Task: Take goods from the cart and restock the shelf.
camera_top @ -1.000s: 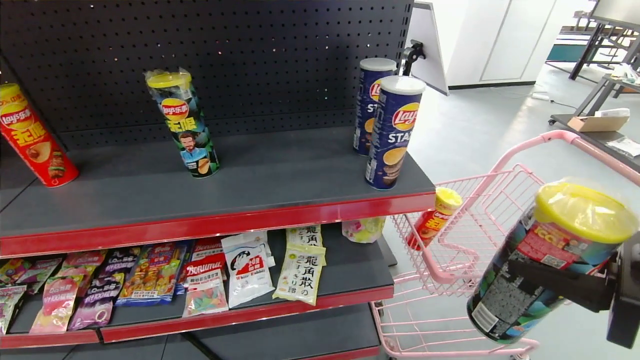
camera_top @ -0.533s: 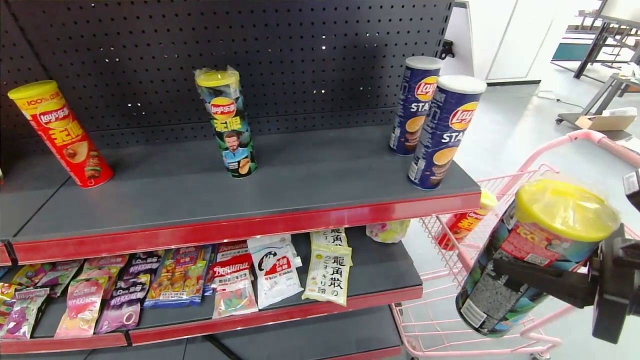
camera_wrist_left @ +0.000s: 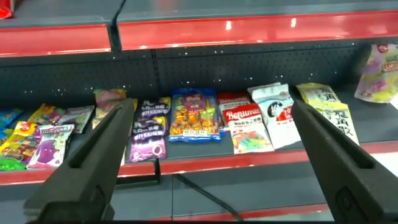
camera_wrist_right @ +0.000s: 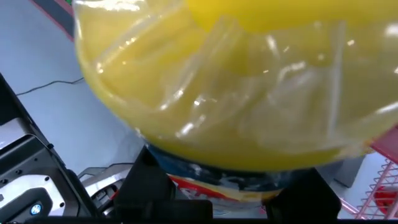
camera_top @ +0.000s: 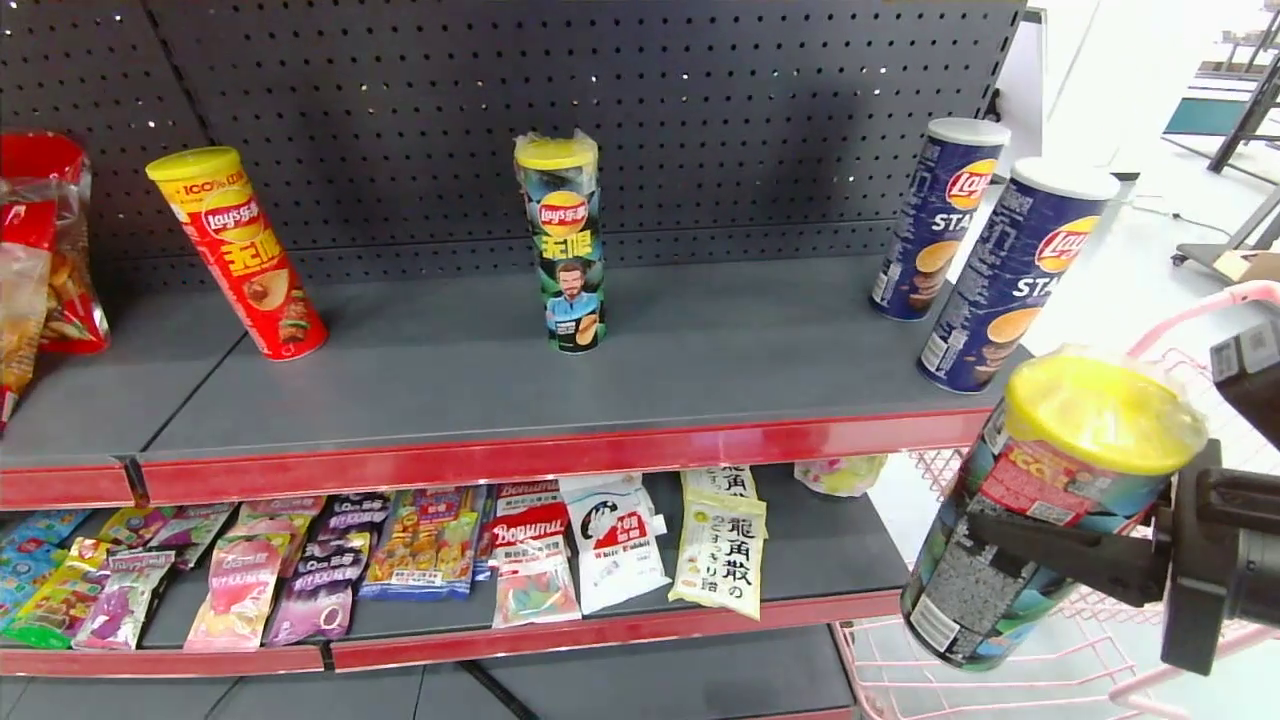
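My right gripper [camera_top: 1075, 545] is shut on a dark chip can with a yellow lid [camera_top: 1050, 500], held tilted in the air to the right of the shelf's red front edge [camera_top: 560, 455]. The same yellow lid [camera_wrist_right: 249, 81] looms close in the right wrist view. A matching green-and-black can [camera_top: 568, 245] stands mid-shelf. A red can [camera_top: 240, 255] leans at the left, and two blue cans [camera_top: 985, 260] stand at the right end. The pink cart [camera_top: 1010, 660] is low on the right, behind the held can. My left gripper [camera_wrist_left: 211, 162] hangs open before the lower shelf.
Several flat snack packets [camera_top: 430, 550] lie on the lower shelf [camera_top: 600, 632]. A red bag [camera_top: 40, 250] sits at the upper shelf's far left. Bare grey shelf [camera_top: 420, 385] spreads between the standing cans. A black pegboard [camera_top: 500, 90] backs the shelf.
The head camera has swung left, so the shelf slid right in view and the cart largely left it. The right gripper keeps hold of the can, now slightly closer to the shelf's right end.
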Tool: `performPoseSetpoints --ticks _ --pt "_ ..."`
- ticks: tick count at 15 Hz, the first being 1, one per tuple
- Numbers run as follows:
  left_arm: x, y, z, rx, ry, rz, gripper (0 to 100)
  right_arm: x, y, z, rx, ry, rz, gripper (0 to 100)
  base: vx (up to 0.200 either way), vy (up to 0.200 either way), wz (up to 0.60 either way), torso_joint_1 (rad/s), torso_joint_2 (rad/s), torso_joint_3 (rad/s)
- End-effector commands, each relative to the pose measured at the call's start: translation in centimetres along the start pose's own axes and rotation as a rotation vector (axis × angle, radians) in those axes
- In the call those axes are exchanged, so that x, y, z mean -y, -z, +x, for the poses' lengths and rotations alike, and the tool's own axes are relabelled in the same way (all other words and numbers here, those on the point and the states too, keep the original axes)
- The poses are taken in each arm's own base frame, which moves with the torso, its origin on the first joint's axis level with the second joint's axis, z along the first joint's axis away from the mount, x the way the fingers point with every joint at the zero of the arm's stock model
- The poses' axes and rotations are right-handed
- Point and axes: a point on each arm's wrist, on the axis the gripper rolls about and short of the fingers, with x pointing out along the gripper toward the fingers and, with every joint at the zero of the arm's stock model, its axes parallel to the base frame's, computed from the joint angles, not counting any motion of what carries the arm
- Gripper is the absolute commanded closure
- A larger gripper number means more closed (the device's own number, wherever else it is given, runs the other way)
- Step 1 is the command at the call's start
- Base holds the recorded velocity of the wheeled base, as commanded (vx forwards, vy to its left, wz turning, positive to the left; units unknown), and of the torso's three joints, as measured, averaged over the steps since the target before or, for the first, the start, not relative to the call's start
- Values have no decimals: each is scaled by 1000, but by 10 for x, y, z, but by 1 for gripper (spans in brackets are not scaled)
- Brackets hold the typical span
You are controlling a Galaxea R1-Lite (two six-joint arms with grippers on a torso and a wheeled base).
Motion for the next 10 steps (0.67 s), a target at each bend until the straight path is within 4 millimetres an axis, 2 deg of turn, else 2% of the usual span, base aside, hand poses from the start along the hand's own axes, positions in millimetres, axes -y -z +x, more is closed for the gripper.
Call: performPoseSetpoints --ticks 1,4,10 --pt "0 0 0 -2 0 0 0 -1 2 -1 -2 2 1 100 0 0 0 0 0 0" --pt "0 0 0 0 0 0 0 -3 0 -6 21 -13 -5 100 0 0 0 0 0 0" --pt "0 0 0 0 0 0 0 -16 -4 -7 53 -138 -37 100 200 0 0 0 4 3"
